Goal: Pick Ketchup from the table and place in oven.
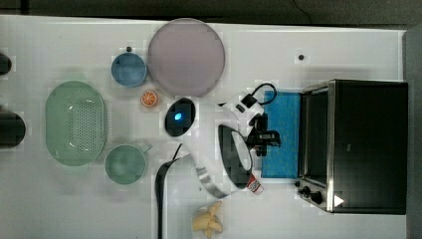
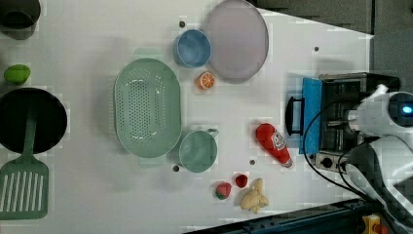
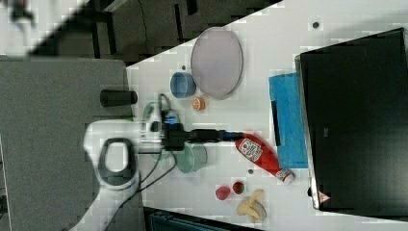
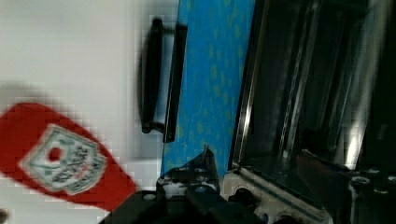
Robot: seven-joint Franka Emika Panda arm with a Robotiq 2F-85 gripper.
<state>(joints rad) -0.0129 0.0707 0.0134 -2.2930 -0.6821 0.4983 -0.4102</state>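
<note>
Beyond the pincer (image 1: pixel 268 135), toward the top view's right, stands the oven (image 1: pixel 366 144), the largest item on the tabletop (image 1: pixel 323 45). Its blue-faced door (image 1: pixel 281 133) is folded down flat toward the arm, black handle (image 4: pixel 152 74) outermost, so the cavity is already accessible for loading. The pincer hangs above this lowered door.

Well behind the pincer, toward the top view's left, sit the grey plate (image 1: pixel 186 57) and the green colander (image 1: pixel 75 123), with the blue cup (image 1: pixel 129 69) and the green cup (image 1: pixel 125 164) near them. These lie clear of the working path and need no handling.

Just beside the pincer, off the corner of the door, lies the Ketchup (image 2: pixel 273 144). It rests on its side on the tabletop, cap (image 2: pixel 289 163) pointing toward the oven's knob panel, red body toward the cups. It is not yet grasped. The wrist view shows the bottle's label (image 4: pixel 63 161) off to one side, not between the fingers, so the pincer probably needs repositioning over the bottle.

The pincer's fingers stand apart and hold nothing; a lying bottle likely calls for a grip across its body.

Smallest, farther off: a banana-like piece (image 1: pixel 209 223), an orange slice (image 1: pixel 149 98), and two small red fruit pieces (image 2: pixel 232 185).
</note>
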